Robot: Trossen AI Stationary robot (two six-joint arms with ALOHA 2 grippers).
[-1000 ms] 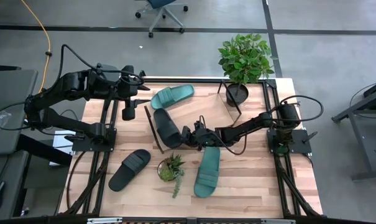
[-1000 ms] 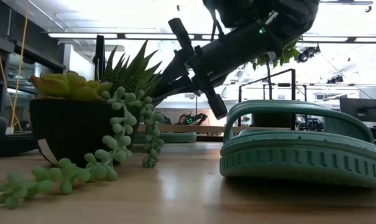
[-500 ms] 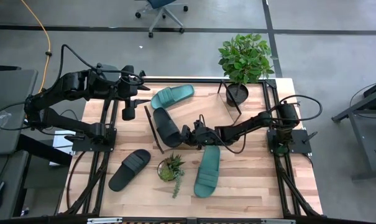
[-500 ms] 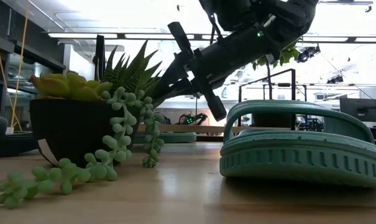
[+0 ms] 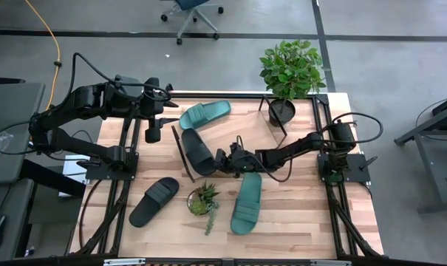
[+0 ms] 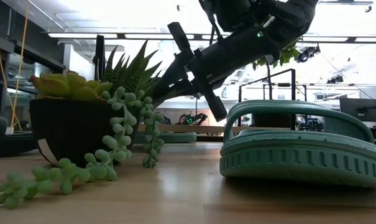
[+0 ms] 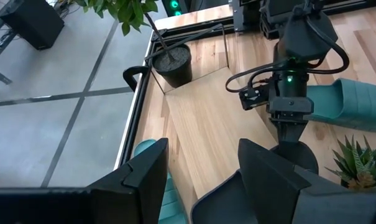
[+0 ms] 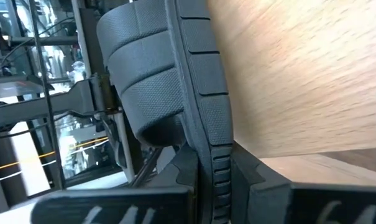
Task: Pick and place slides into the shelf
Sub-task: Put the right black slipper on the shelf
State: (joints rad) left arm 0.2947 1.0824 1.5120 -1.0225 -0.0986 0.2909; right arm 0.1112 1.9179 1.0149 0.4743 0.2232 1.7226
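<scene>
The right hand (image 5: 224, 160) is clamped on the sole edge of a black slide (image 5: 199, 150), which lies on the shelf (image 5: 245, 137) directly ahead of it, its long axis roughly in line with the fingers. The left hand (image 5: 153, 131) hangs open, farther away over the table (image 5: 297, 214) edge.

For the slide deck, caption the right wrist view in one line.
Right gripper pinches the black slide by its sole edge, against the slanted wooden shelf.
</scene>
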